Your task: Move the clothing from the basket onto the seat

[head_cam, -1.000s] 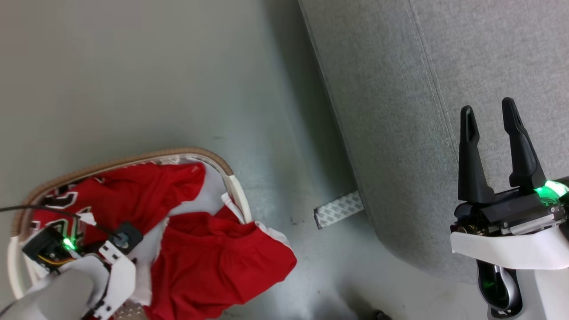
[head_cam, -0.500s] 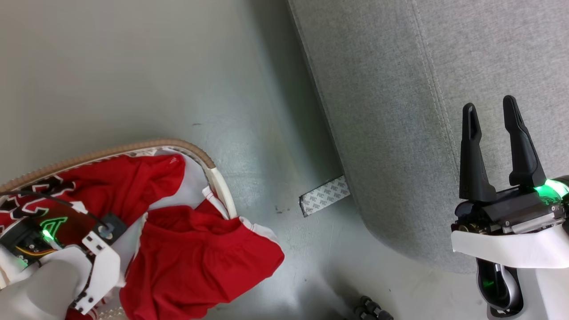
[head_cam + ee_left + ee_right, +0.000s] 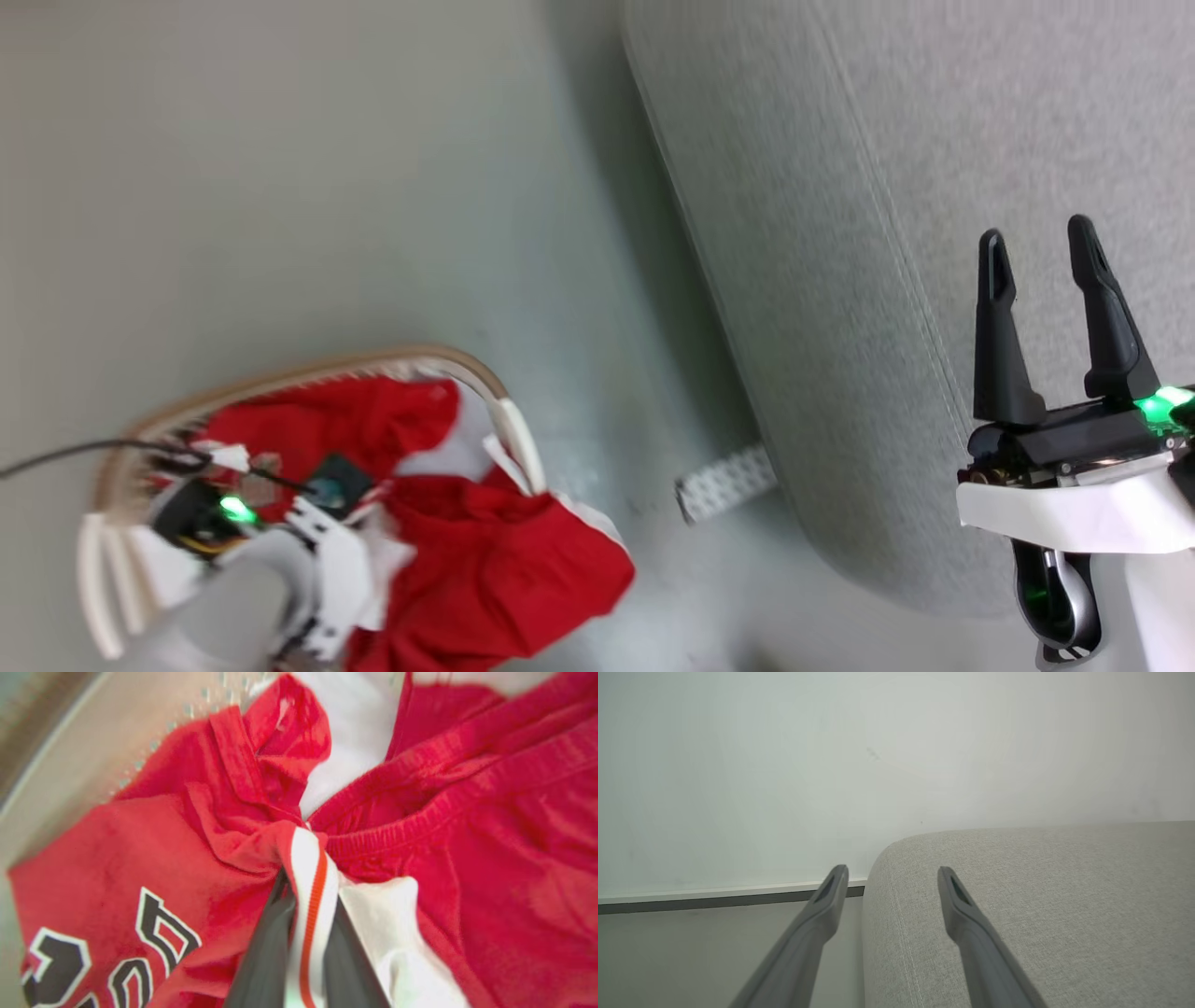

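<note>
The basket (image 3: 509,420), white with a brown rim, stands on the floor at the lower left. It holds the red clothing (image 3: 495,579), and part of it spills over the near rim. In the left wrist view my left gripper (image 3: 306,882) is shut on a white trim with a red stripe, between a lettered jersey (image 3: 117,882) and red shorts (image 3: 490,835). My right gripper (image 3: 1041,257) stands open and holds nothing above the light grey seat (image 3: 840,233). Its fingers (image 3: 822,914) point out level over the seat (image 3: 1041,905).
A grey-and-white patterned strip (image 3: 726,483) lies on the floor at the seat's foot. Bare grey-green floor (image 3: 280,187) stretches between basket and seat. The right wrist view shows a pale wall and a baseboard (image 3: 714,898) behind the seat.
The whole head picture has shifted and blurred, so the camera has moved. My left wrist has begun to rise with the clothing it grips. The right gripper stays open over the seat.
</note>
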